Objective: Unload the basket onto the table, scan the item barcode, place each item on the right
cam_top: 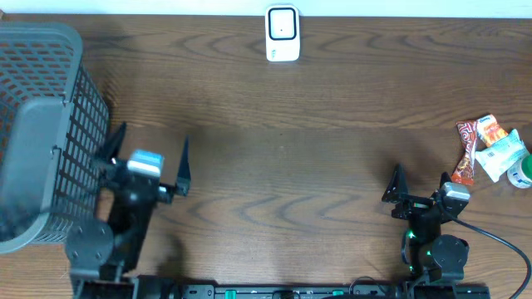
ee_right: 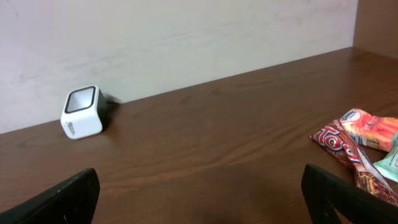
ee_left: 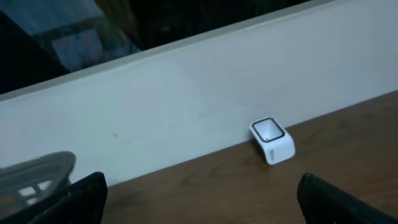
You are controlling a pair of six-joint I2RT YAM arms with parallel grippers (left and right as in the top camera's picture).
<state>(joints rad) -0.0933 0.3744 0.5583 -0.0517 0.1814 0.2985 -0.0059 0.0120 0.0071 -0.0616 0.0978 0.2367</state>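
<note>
Right pincer (cam_top: 420,184) spread wide, empty. Left pincer (cam_top: 154,137) same. Long red-brown crinkly film snack wrapper (cam_top: 467,149) lies just right of right pincer and ahead, not touching. Probably light, soft, slippery: pinch gently across narrow middle. Small white cube scanner (cam_top: 282,33) far ahead-left.

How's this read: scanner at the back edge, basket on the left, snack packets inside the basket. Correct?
No. The snack packets lie on the table at the far right, outside the basket; the overhead view shows it. The scanner and basket are as stated.
</note>
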